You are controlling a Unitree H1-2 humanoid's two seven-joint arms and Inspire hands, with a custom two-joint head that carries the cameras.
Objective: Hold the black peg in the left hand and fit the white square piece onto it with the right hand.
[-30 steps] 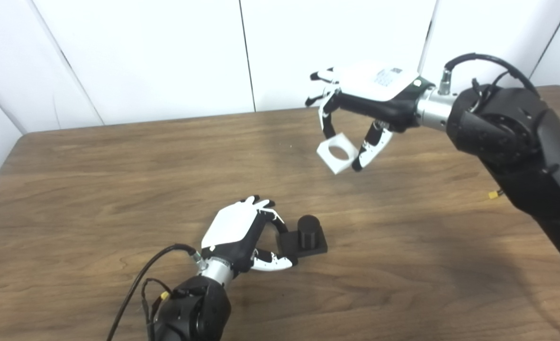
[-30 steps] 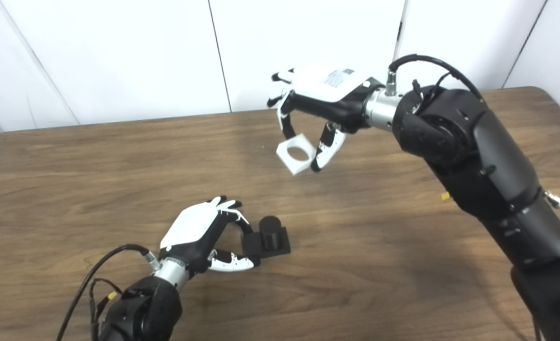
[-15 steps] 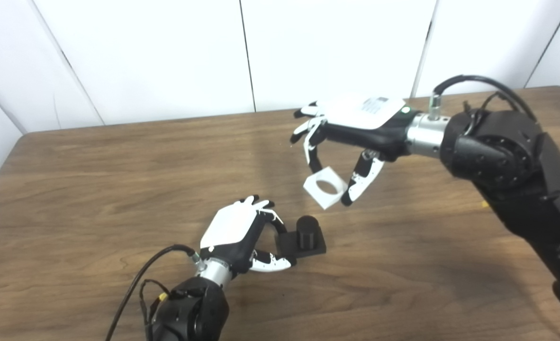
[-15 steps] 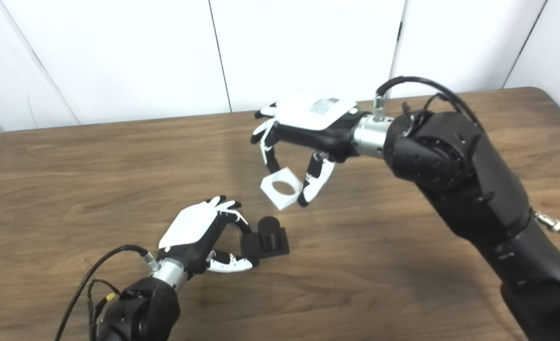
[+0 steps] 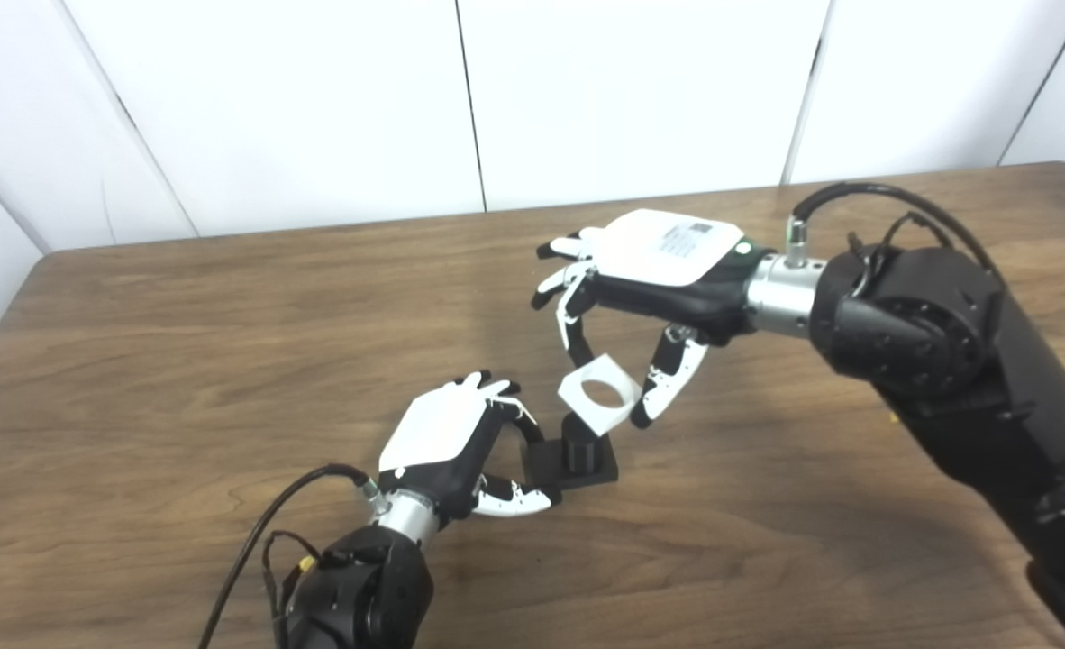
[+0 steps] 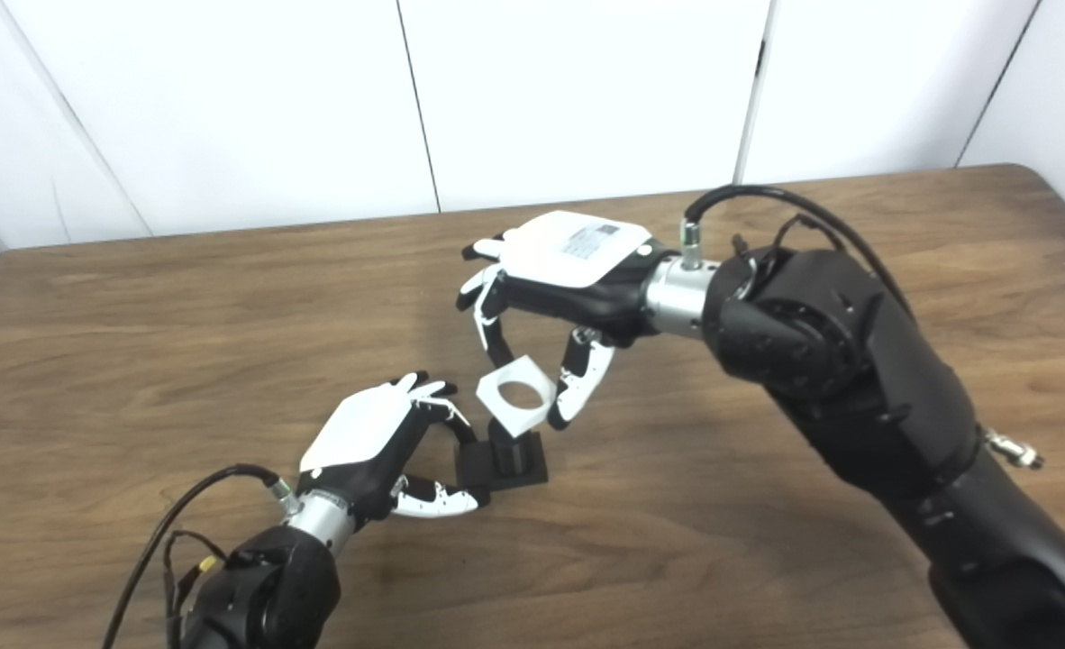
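My left hand [image 5: 447,443] sits low, palm down, fingers and thumb curled around the peg [image 5: 579,446] base, arm coming up from the bottom left. My right arm reaches in from the right with the wrist roughly level, and my right hand [image 5: 654,279] hangs palm down above the peg, fingers [image 5: 571,329] and thumb pointing downward and pinching the square [image 5: 599,405], which hovers tilted just over the peg's top.

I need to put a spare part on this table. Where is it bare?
Bare table lies left of the left hand, and behind the right hand. It is crowded mid-table, where the white square piece hangs over the black peg.
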